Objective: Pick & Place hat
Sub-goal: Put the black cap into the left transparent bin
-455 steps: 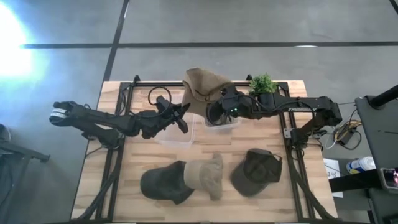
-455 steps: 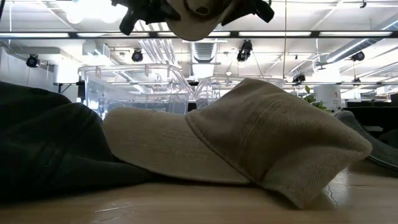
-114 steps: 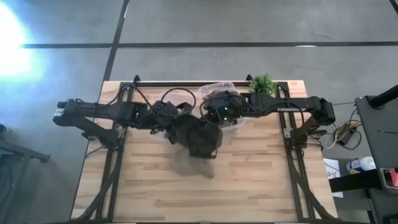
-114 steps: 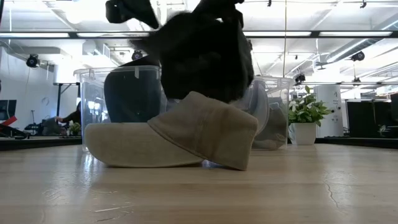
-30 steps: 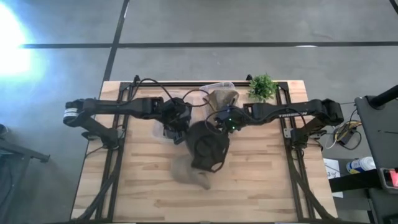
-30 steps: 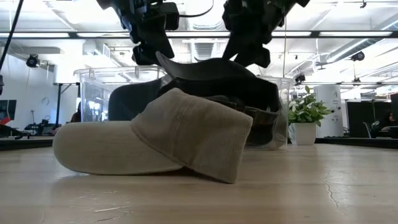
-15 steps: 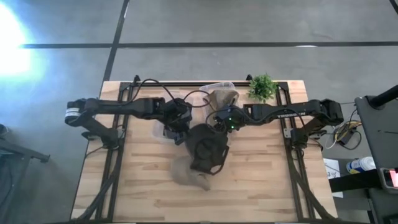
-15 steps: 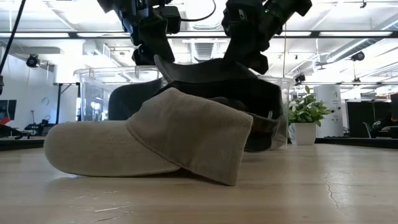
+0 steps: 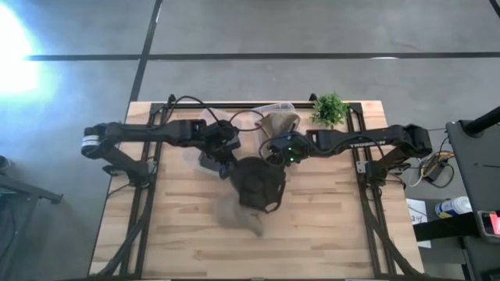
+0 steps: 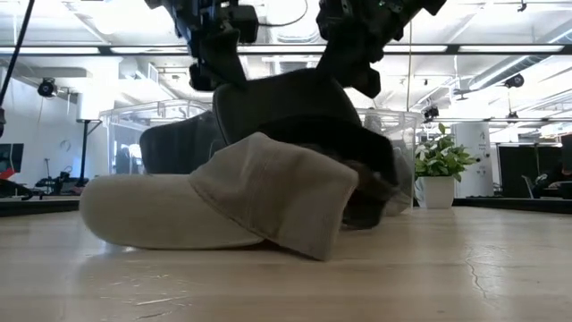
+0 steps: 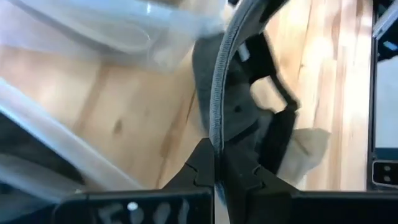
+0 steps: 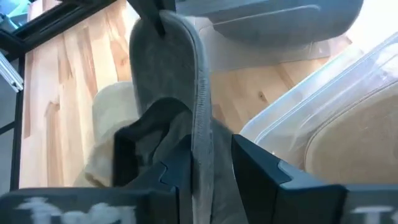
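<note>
Gripping the dark cap (image 9: pixel 258 181) at centre frame by its edge, both the left gripper (image 11: pixel 214 163) and right gripper (image 12: pixel 200 163) have fingers clenched on it, so watch that your two arms, pulling apart, don't tear it free or drag the tan cap (image 10: pixel 223 207) beneath it across the tabletop (image 9: pixel 328 226).

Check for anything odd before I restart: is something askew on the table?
The dark hat hangs tilted, pinched by both the left gripper and right gripper, sagging onto the tan cap lying below it.

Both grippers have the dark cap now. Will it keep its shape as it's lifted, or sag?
Likely to sag: in the low view the dark cap droops below both grippers and drapes onto the tan cap. Its brim looks stiffer, standing as a firm edge in the right gripper. Probably light.
</note>
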Controlling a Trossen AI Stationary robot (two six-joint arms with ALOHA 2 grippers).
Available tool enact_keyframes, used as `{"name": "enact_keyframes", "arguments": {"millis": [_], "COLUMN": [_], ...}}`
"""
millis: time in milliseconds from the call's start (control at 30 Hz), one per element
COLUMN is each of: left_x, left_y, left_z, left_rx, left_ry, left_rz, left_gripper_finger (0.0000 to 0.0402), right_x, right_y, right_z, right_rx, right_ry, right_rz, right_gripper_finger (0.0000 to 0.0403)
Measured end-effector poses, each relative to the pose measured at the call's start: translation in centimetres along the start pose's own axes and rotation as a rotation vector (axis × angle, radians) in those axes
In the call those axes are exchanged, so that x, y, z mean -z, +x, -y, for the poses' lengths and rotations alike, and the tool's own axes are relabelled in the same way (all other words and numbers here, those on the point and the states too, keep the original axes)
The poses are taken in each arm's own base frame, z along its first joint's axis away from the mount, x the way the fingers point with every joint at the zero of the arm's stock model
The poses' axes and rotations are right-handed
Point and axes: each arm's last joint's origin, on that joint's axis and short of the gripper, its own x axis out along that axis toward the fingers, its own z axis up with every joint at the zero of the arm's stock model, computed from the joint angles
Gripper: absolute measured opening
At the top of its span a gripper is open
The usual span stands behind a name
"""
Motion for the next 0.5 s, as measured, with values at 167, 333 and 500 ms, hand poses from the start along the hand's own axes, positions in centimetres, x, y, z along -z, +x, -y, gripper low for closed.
{"name": "enact_keyframes", "arguments": {"millis": [167,333,500], "left_x": [-1.1,-1.9,-2.9], "left_y": [-3.1,-7.0,-11.6], "left_z": [0.8,1.5,2.5], "left_rx": [-0.08,-0.178,-0.258], "left_ry": [0.032,0.035,0.011], "left_rz": [0.052,0.098,0.201], "left_gripper_finger": [0.0007,0.0007,0.0007], "right_x": [-0.4,-1.0,-1.5], "right_y": [-1.2,-4.1,-7.3], "right_z": [-0.2,-0.3,-0.1], "right_rx": [-0.009,0.009,0.091], "right_ry": [-0.031,-0.043,-0.04], "right_rz": [0.038,0.134,0.261], "right_gripper_finger": [0.0105,0.0102,0.0107]}}
